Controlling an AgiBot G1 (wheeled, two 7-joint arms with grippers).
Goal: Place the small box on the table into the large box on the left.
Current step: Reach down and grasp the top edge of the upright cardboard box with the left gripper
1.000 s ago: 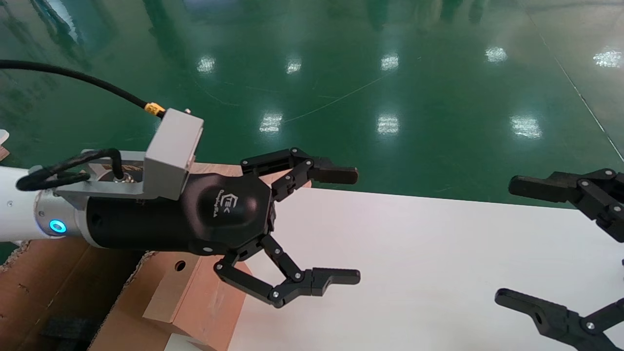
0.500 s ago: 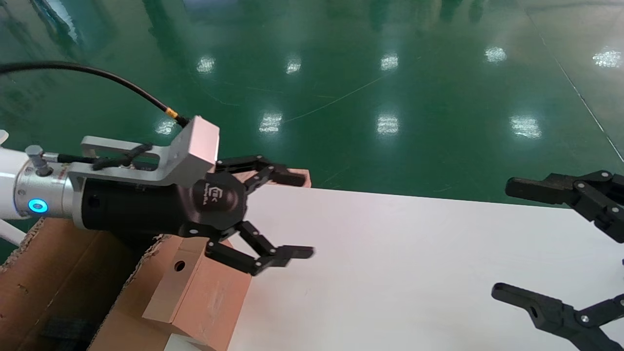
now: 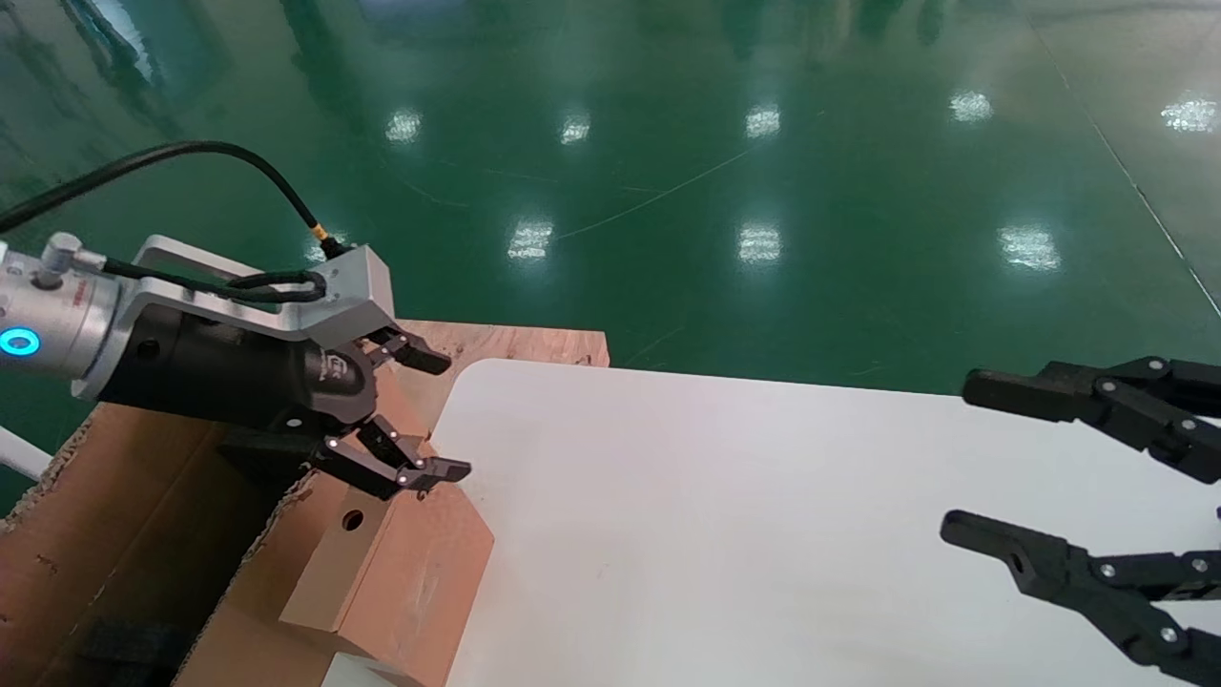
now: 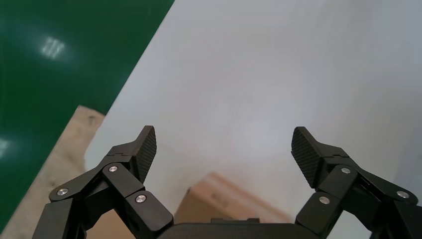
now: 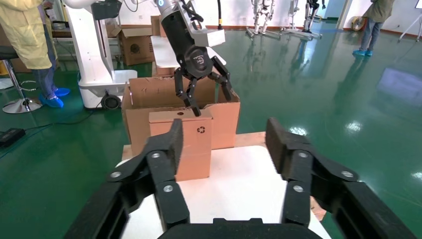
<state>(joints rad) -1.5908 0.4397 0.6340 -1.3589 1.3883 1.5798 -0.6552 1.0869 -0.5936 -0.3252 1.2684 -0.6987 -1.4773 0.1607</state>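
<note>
Your right wrist view shows the small box (image 5: 191,144) upright; left gripper (image 3: 434,412) (spread wide, empty) hovers above it.

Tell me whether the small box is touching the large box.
Touching. In the right wrist view the small box stands against the front wall of the large box, with no gap visible between them.

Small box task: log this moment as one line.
left gripper: open, above small box | small box: upright on table edge beside large box | right gripper: closing, parked right
</note>
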